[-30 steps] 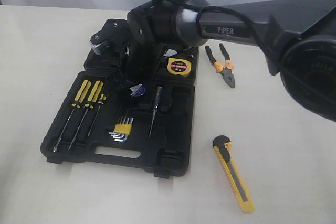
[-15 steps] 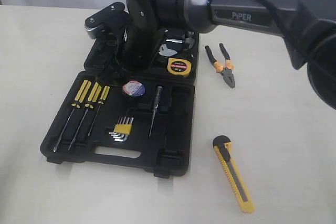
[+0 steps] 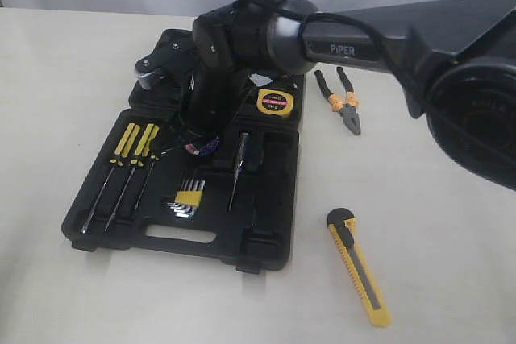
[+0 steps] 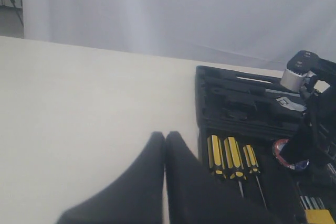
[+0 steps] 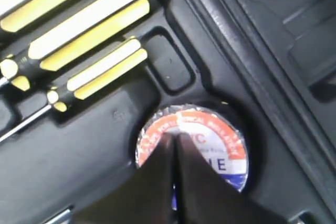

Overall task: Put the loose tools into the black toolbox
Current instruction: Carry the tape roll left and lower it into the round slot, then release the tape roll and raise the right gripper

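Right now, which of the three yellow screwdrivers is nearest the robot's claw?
The smallest screwdriver, at the row's end beside the tape roll under the right gripper; both larger screwdrivers lie farther.

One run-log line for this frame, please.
right gripper shut over tape roll seated in toolbox; left gripper shut; tape measure in toolbox; pliers, utility knife on table

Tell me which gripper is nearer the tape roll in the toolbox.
Right. The right gripper is directly over the tape roll, its shut tips at the label. The left gripper is outside the toolbox, over the table, beyond the screwdrivers.
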Controlling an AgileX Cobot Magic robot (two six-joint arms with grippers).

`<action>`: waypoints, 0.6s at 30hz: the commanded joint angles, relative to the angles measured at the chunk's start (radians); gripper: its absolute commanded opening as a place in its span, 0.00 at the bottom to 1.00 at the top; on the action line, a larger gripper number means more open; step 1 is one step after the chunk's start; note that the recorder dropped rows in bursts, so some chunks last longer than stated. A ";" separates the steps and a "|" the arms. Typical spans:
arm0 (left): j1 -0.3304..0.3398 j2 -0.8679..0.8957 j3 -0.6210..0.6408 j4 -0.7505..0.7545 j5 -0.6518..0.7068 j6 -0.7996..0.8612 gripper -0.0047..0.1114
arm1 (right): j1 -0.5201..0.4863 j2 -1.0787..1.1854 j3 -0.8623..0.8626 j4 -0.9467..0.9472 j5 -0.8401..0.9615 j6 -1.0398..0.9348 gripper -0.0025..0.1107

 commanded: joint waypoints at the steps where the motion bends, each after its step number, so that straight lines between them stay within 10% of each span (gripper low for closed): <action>1: -0.006 0.004 -0.005 0.004 -0.001 0.000 0.04 | -0.003 -0.028 0.001 -0.013 0.002 -0.018 0.02; 18: -0.006 0.004 -0.005 0.004 -0.001 0.000 0.04 | -0.003 0.022 0.003 -0.015 -0.059 -0.019 0.02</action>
